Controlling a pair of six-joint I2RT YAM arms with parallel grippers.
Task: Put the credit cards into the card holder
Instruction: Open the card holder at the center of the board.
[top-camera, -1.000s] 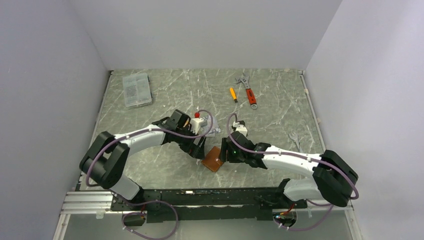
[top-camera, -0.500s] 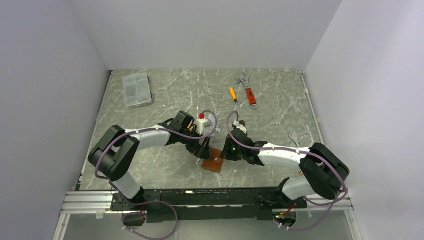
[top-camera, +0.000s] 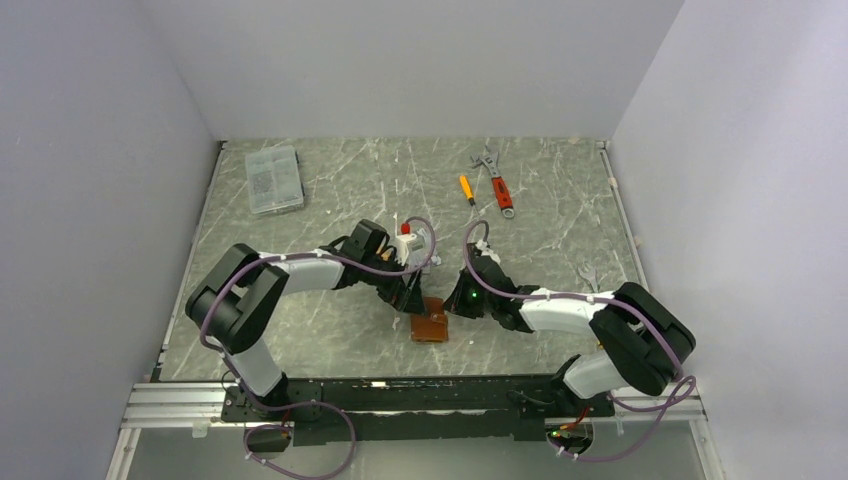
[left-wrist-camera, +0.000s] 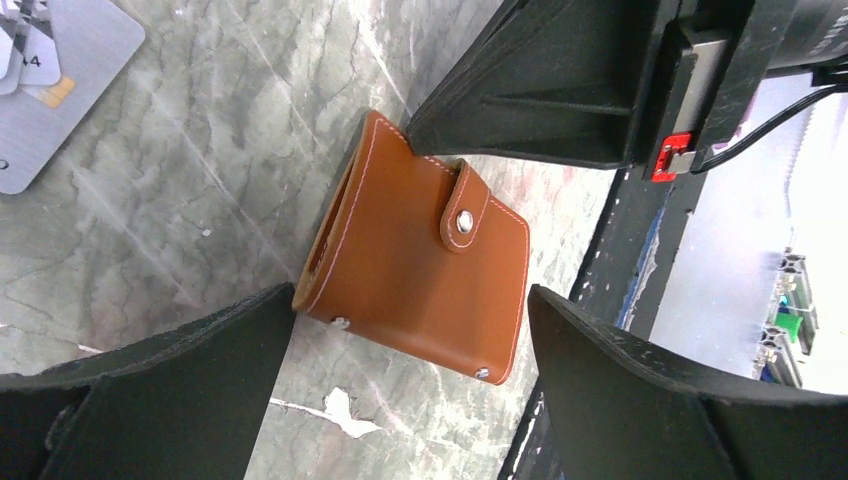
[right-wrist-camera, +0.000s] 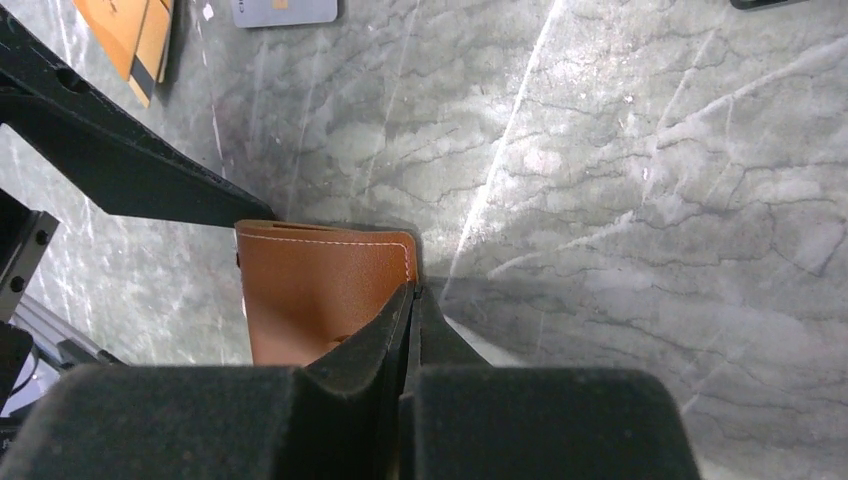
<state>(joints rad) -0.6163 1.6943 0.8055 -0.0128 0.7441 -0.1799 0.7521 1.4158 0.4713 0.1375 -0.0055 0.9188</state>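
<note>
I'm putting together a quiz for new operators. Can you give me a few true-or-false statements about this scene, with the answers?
1. The card holder lies folded shut on the table. True.
2. The left fingers are shut on a card. False: they are open, one on each side of the card holder.
3. A silver-grey card lies on the table, outside the card holder. True.
4. The right fingers are spread wide. False: they are shut, with their tips at the card holder's edge.
5. The red-handled wrench lies against the card holder. False: it lies well away, toward the far side of the table.
</note>
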